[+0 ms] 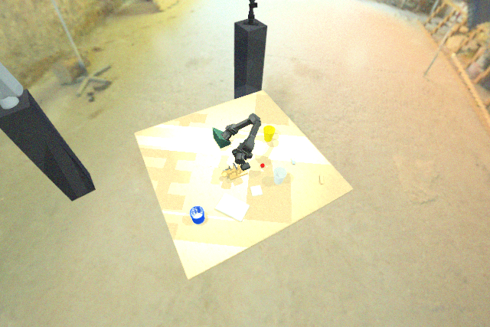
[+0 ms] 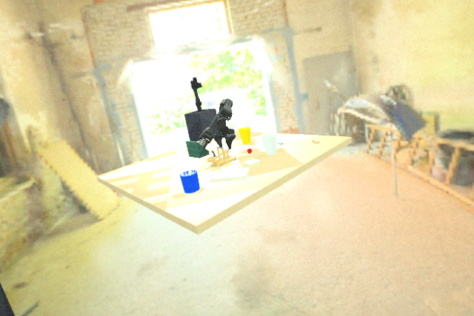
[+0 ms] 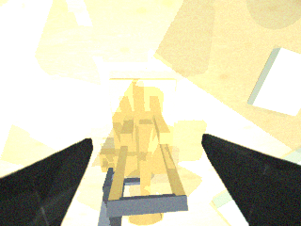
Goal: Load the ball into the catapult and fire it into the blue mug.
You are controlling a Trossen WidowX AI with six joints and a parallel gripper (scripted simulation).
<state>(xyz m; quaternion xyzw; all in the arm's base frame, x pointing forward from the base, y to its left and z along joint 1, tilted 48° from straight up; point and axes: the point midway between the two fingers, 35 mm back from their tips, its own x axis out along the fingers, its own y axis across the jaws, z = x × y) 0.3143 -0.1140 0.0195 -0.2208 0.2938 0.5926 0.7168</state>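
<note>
The wooden catapult point(image 1: 234, 173) point(image 2: 223, 159) point(image 3: 138, 162) stands on the table. In the wrist view a dark grey bar point(image 3: 148, 204) crosses its near end. My gripper point(image 1: 240, 165) point(image 2: 225, 147) point(image 3: 149, 140) is open and empty, above the catapult, with one finger to each side of it in the wrist view. The red ball point(image 1: 262, 165) point(image 2: 249, 150) is to the right of the catapult in the top and exterior views, apart from the gripper, and is not in the wrist view. The blue mug point(image 1: 197, 217) point(image 2: 189, 183) stands upright toward the near left, out of the wrist view.
A yellow cup point(image 1: 269, 133) point(image 2: 244, 135) and a pale cup point(image 1: 279, 175) point(image 2: 269, 144) stand right of the arm. A white slab point(image 1: 232, 207) point(image 2: 230, 175) and a small white square point(image 1: 256, 190) point(image 2: 252, 161) lie nearer. A dark green block point(image 1: 220, 138) point(image 2: 195, 149) is beside the arm's base.
</note>
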